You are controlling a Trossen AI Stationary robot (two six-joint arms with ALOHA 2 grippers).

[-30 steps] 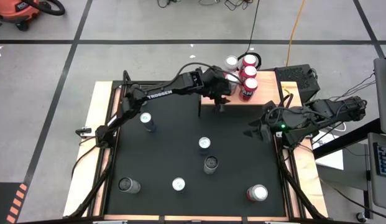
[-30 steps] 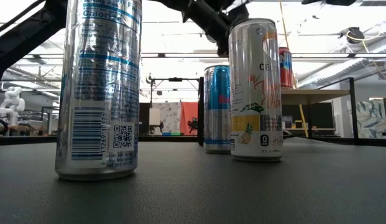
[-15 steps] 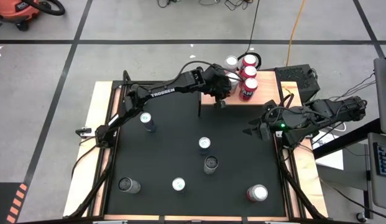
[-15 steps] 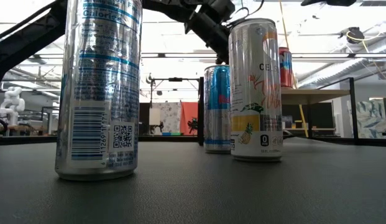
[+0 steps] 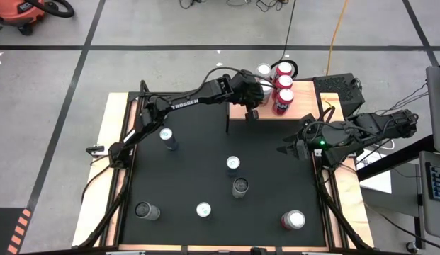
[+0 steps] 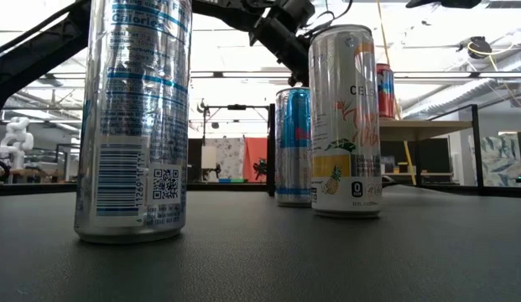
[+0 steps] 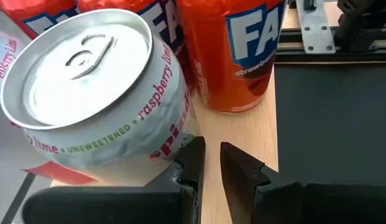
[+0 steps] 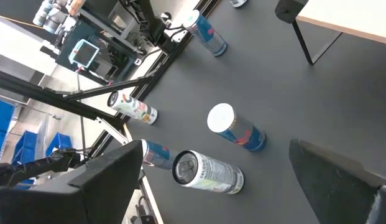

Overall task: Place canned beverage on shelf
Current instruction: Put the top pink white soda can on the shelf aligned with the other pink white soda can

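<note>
Overhead, black table mat (image 5: 205, 163), grey taped floor (image 5: 49, 78)

Left arm stretched far across, left gripper (image 5: 254, 113) nearly closed (holding nothing); right gripper (image 5: 284, 150) wide open, hovering high.

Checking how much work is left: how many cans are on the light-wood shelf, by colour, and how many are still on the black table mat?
Red soda cans on the light-wood shelf: 3
White raspberry-lime cans on the shelf: 2
Slim cans on the black table mat: 6
Total: 11 cans
</note>
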